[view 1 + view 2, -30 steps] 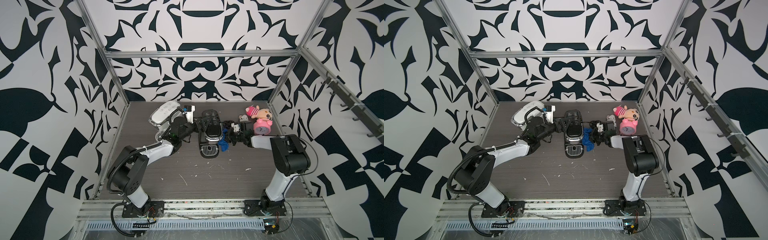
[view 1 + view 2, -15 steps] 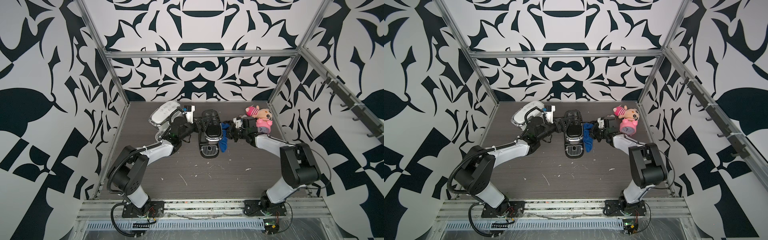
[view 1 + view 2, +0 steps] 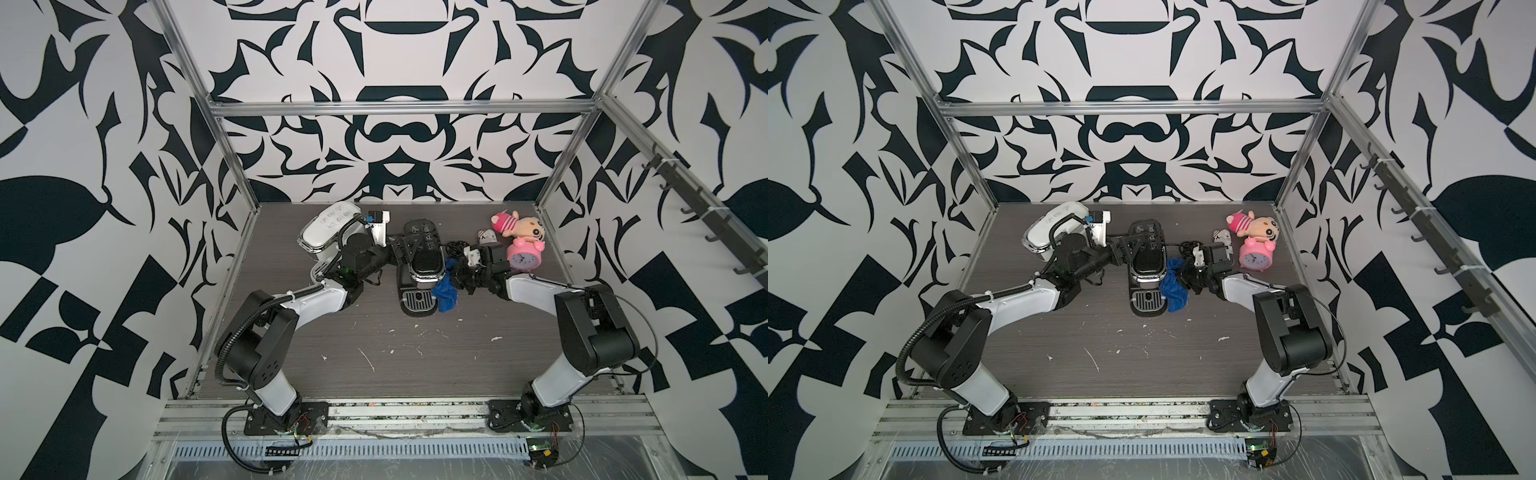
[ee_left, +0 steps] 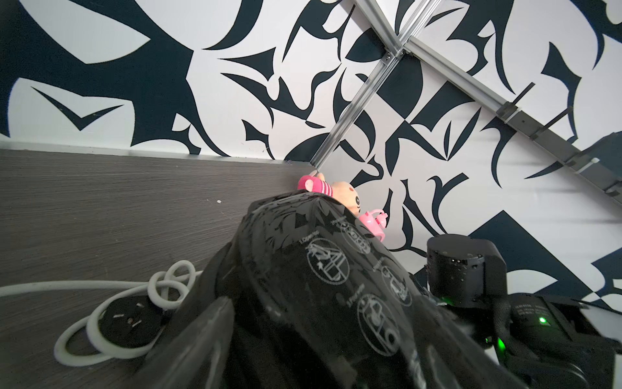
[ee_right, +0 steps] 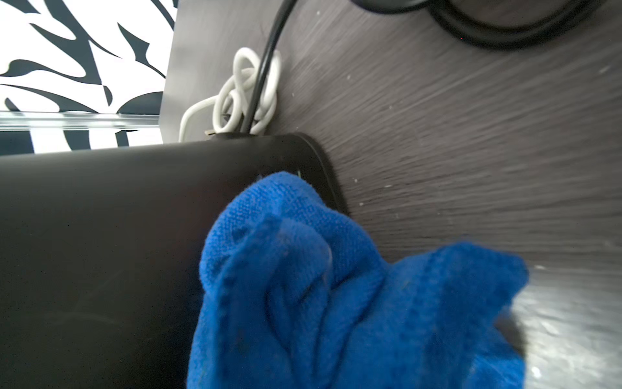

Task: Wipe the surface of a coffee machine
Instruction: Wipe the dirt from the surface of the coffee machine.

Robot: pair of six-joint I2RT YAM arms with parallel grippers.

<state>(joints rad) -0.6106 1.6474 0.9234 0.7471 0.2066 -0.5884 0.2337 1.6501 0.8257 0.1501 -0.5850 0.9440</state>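
Note:
The black coffee machine (image 3: 424,262) (image 3: 1146,262) stands at the middle of the table, toward the back. My left gripper (image 3: 409,245) straddles its rear top, and the glossy lid (image 4: 319,269) fills the gap between the fingers (image 4: 202,343), jaws wide and closed on it. My right gripper (image 3: 456,276) is shut on a blue cloth (image 3: 444,291) (image 3: 1173,286). The cloth (image 5: 336,303) is bunched against the machine's right side wall (image 5: 101,235) near its base and hides the right fingers.
A white appliance (image 3: 328,228) stands behind the left arm. A pink alarm clock (image 3: 524,257) and a plush doll (image 3: 519,224) sit at the back right. A white cord with a plug (image 4: 117,316) and a black cable (image 5: 505,30) lie behind the machine.
My right arm's elbow has swung out to the right, and the blue cloth has slid a little forward and down along the machine's right side. The left arm has not moved.

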